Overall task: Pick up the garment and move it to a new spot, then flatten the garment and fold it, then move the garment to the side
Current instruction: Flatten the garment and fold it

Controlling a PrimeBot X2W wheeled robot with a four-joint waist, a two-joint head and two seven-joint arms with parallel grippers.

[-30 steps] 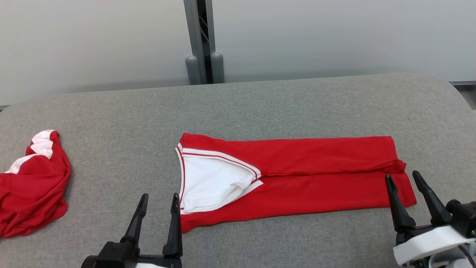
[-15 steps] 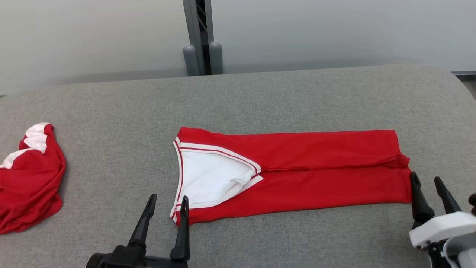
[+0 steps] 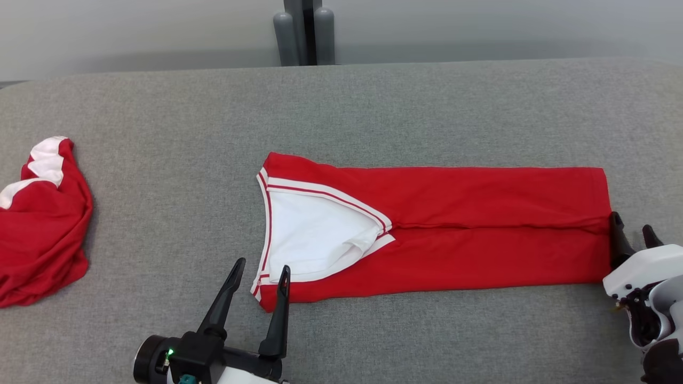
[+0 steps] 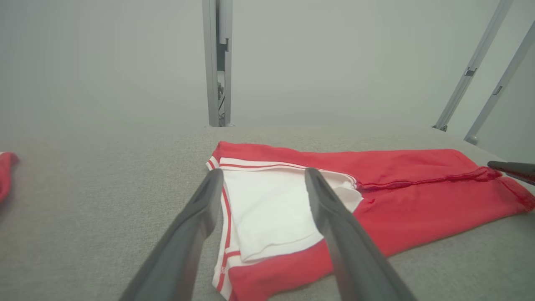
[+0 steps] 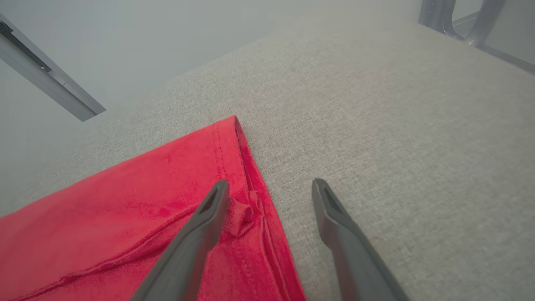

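Note:
The garment (image 3: 459,224) is a red shirt with a white, red-striped V-neck, folded into a long strip across the middle of the grey padded table (image 3: 373,106). My left gripper (image 3: 259,267) stands open at the collar end's near corner, one finger over the hem and nothing between its fingers. In the left wrist view the garment (image 4: 397,192) lies just past the left gripper (image 4: 261,176). My right gripper (image 3: 633,226) is open at the garment's right end, by the centre fold. In the right wrist view the right gripper (image 5: 271,185) straddles the hem of the garment (image 5: 138,196), holding nothing.
A second red and white garment (image 3: 40,224) lies bunched at the table's left edge. A grey post (image 3: 304,29) stands behind the table's far edge, before a pale wall. Bare grey surface surrounds the folded strip.
The head camera has tilted down, shifting the whole picture. My left gripper has moved right to the collar corner. My right gripper has moved right and farther along the hem, from the near corner toward the centre fold. Both stay open.

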